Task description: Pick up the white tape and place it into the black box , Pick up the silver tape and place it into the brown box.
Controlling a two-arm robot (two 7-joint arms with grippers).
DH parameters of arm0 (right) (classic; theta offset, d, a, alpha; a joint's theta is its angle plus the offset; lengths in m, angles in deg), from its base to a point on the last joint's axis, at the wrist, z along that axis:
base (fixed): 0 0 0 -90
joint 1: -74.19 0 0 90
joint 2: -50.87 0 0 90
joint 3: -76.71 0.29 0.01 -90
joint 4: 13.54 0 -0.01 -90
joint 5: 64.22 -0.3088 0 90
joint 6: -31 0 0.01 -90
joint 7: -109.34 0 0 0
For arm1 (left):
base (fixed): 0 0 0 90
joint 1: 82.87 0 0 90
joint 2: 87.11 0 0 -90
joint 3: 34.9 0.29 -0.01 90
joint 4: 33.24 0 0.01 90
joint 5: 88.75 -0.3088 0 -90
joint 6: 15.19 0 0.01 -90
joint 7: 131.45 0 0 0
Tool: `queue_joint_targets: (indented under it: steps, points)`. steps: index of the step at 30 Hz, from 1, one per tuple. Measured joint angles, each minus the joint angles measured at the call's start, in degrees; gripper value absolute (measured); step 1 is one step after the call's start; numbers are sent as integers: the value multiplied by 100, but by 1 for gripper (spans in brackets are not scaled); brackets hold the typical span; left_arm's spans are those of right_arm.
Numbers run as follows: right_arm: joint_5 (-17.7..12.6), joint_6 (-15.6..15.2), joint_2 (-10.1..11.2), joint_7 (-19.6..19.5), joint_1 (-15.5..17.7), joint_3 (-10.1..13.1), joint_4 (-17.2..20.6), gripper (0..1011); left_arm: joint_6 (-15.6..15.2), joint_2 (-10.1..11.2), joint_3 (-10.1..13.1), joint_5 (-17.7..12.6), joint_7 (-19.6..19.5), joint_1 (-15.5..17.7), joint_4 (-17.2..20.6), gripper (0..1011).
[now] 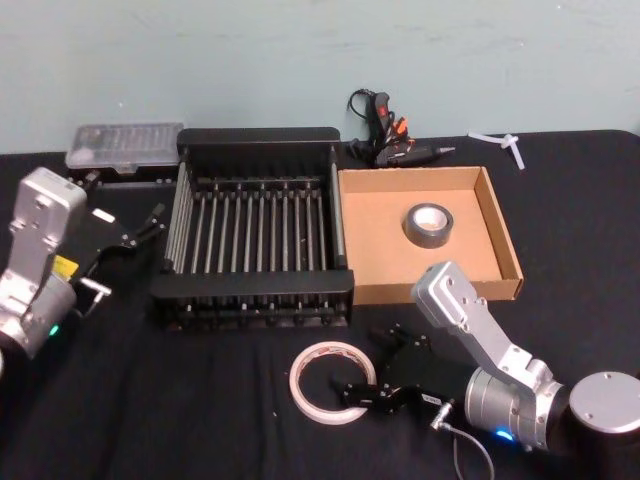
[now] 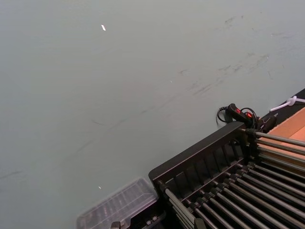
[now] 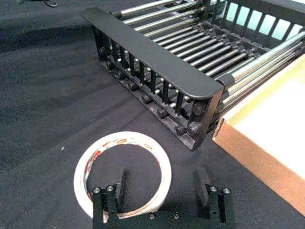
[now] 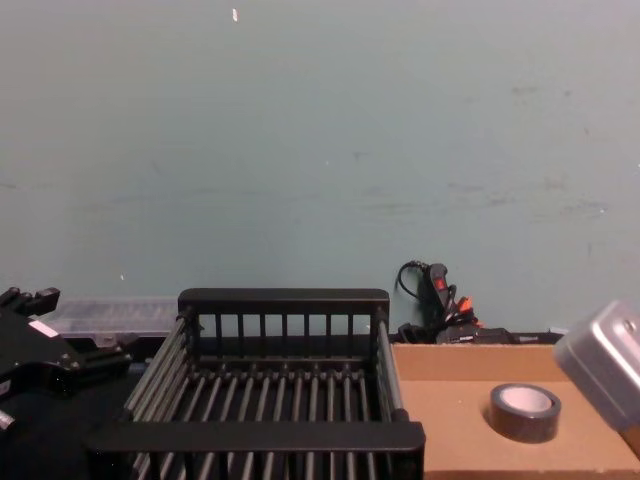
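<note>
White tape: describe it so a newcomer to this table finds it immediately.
Start at the black box in the middle of the table; the white tape lies flat on the black cloth just in front of it, beside the open right gripper. It is a thin, wide white ring with red marks inside, unlike the thick silver tape in the brown box.

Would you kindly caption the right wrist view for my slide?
Open right pincer straddling the white tape rim beside the black box.

The right gripper [image 1: 352, 390] sits low over the table with its fingers [image 3: 202, 180] spread apart and pointing toward the robot's left, while the left gripper [image 1: 150, 224] hangs raised at the left side, fingers parted.
</note>
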Motion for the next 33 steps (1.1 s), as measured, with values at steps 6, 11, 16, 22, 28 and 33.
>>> queue_joint_targets:
  steps: [6,11,16,22,28,33]
  points:
    - [-4,3,2,1,3,0,1,798,0,0,0,0,0,0,0,1001]
    - [-6,5,3,1,3,0,3,673,0,0,0,0,0,0,0,1001]
    - [-8,7,3,1,3,0,6,503,0,0,0,0,0,0,0,1001]
    - [-11,8,2,1,3,0,6,327,0,0,0,0,0,0,0,1001]
    - [-14,9,3,1,3,0,7,144,0,0,0,0,0,0,0,1001]
    - [-14,9,3,1,3,1,7,104,0,0,0,0,0,0,0,1001]
